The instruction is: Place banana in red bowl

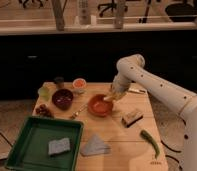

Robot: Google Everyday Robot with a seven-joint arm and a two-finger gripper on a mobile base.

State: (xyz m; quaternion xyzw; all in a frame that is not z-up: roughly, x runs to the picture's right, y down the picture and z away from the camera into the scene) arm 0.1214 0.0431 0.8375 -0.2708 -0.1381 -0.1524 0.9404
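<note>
gripper: closed on small pale-yellow curved banana
banana: over right rim of round shallow terracotta-red bowl, mid wooden table; axis unclear
bowl centre: just left of gripper
next: likely nudge left, release

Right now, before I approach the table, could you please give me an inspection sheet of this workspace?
Surface: wooden table, crowded.
Job's things: red bowl mid-table; banana at the gripper tip, over the bowl's right rim, apparently held.
Clutter: green tray holding a grey sponge; grey cloth; green chili; maroon bowl; small orange cup.
Gripper: gripper shut, above the red bowl's right rim.
Cables: possibly one dark cable on the floor, right side.
Surroundings: dark counter behind; office chairs beyond.
</note>
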